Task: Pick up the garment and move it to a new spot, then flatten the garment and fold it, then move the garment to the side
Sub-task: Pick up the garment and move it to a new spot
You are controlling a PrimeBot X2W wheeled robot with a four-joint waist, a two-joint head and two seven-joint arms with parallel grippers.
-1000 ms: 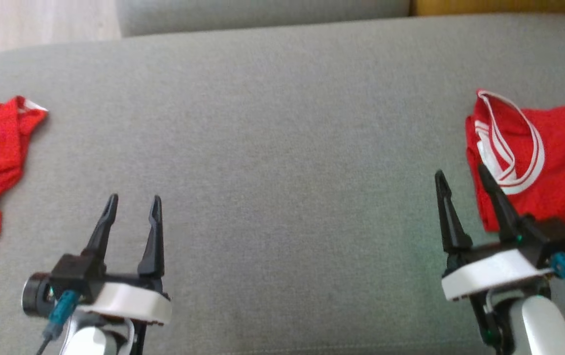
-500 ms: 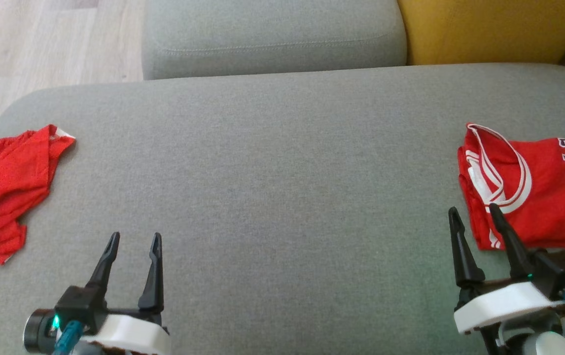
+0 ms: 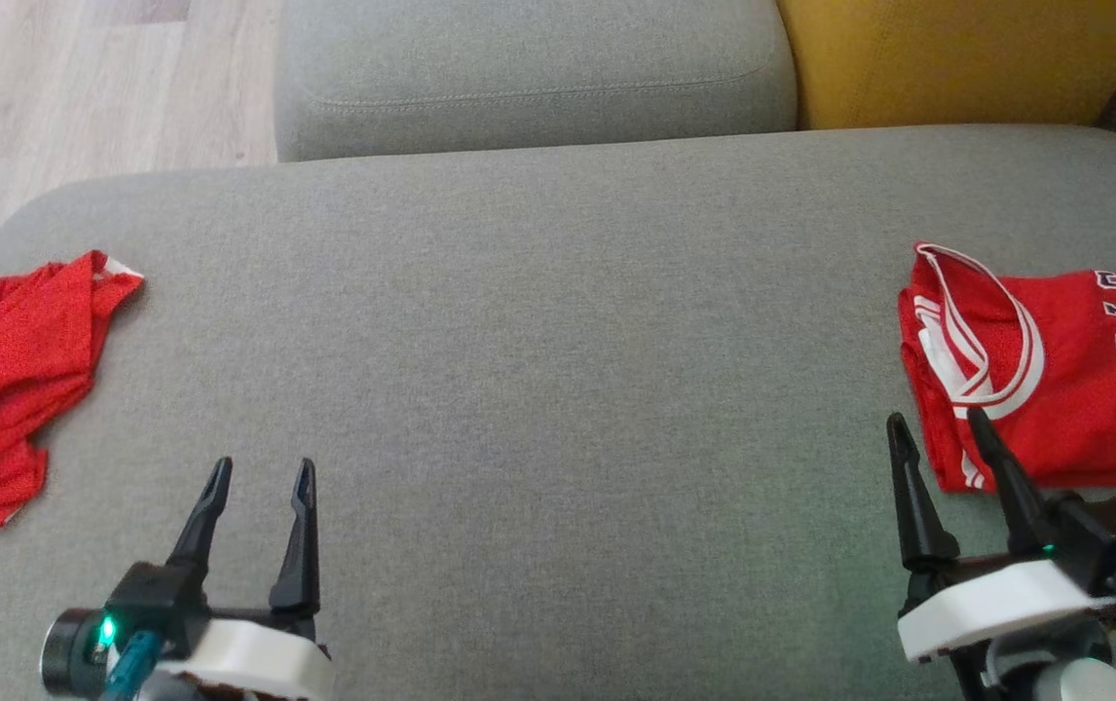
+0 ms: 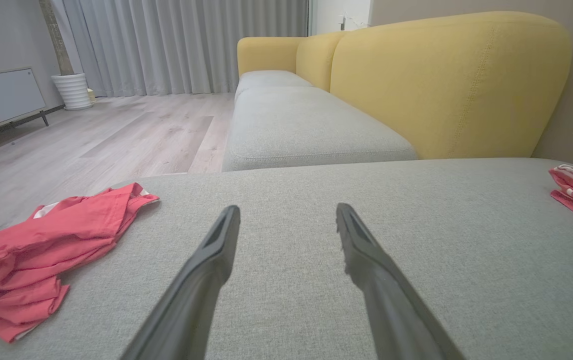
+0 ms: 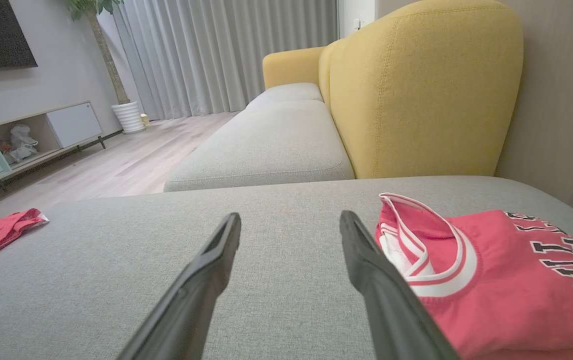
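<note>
Right wrist view adds curtains (image 5: 226,55) beyond the jersey (image 5: 506,295)

The head camera looks steeply down from above onto the broad grey fabric seat cushion (image 3: 558,292). Each wrist camera sits low over that cushion, facing almost level along its dark fingers (image 4: 206,280) toward the yellow upholstered backrest (image 4: 446,85). All three share the cushion, the crumpled red cloth (image 3: 3,380) at left and the folded red white-trimmed jersey (image 3: 1074,389) at right.

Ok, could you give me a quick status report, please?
Left gripper, right gripper open, empty. Crumpled red cloth garment far left, untouched; folded red white-trimmed jersey far right. Bare grey fabric seat between.
</note>
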